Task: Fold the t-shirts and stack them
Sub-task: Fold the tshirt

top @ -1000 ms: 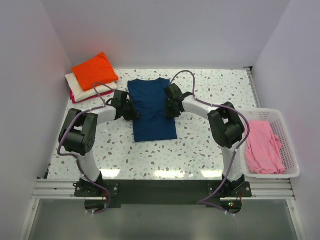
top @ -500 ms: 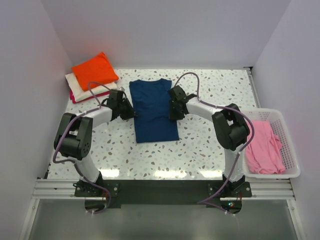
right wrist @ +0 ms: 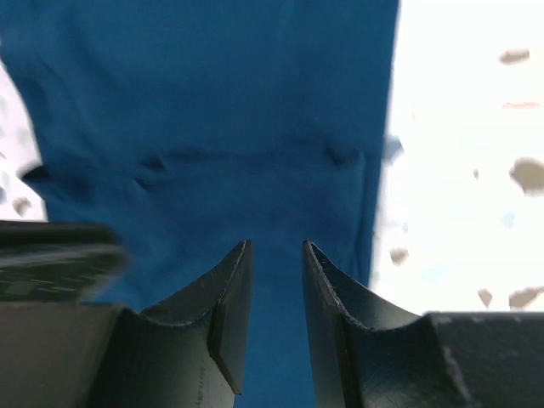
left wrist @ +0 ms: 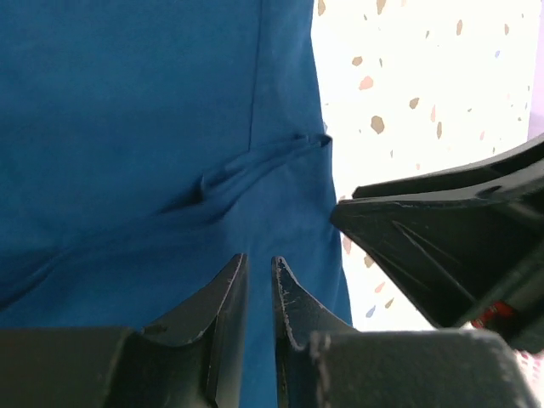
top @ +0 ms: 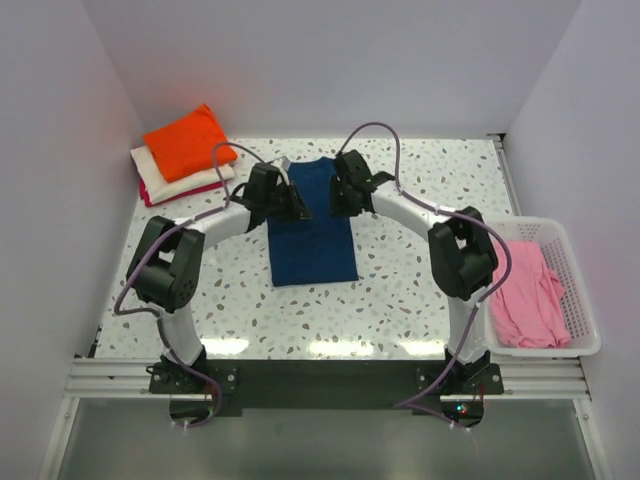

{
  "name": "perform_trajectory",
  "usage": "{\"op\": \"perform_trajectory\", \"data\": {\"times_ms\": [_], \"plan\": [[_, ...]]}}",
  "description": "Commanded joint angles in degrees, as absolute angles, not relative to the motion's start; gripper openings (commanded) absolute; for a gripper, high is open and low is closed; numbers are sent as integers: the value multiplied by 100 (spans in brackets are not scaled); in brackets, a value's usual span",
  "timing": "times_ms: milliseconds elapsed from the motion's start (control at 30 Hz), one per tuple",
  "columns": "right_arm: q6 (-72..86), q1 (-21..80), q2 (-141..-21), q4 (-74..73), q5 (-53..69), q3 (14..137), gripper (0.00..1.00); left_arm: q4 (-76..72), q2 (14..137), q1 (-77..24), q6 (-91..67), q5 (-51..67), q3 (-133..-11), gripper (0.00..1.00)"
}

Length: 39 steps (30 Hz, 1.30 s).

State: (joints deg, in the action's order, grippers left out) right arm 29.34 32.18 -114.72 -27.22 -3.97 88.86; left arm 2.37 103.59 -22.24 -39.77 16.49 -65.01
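Navy t-shirt (top: 312, 245) flat, mid-worktop (top: 420, 290). Left hand (left wrist: 257, 262) barely parted, right hand (right wrist: 276, 246) wider; both empty over shirt's far end. Basket (top: 578, 270) holds pink t-shirt (top: 525, 295).

Readable text, labels, brands, numbers, signs: none found.
- navy t-shirt (top: 312, 225): plain cloth in every view, no lettering legible.
- stack of t-shirts (top: 190, 140): no lettering legible.
- basket (top: 530, 224): white plastic, no marking legible.
- pink t-shirt (top: 525, 295): no lettering legible.
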Motion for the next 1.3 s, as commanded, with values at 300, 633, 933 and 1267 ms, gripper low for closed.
{"op": "perform_trajectory", "data": {"times_ms": [300,633,933,1267], "plan": [[2812,3129,-12656,-2540,-835,9449,33,200,11944,-2206,-3946,1161,-7304,18],[3014,3138,-12165,-2531,-572,8378,32,-149,11401,-2346,-4271,1204,-6093,18],[3067,3357,-10988,-2268,-264,7051,32,-483,10224,-2671,-4517,1187,-4687,18],[3252,3691,-10045,-2250,-167,6170,34,-387,9387,-2777,-4492,1134,-4034,20]]}}
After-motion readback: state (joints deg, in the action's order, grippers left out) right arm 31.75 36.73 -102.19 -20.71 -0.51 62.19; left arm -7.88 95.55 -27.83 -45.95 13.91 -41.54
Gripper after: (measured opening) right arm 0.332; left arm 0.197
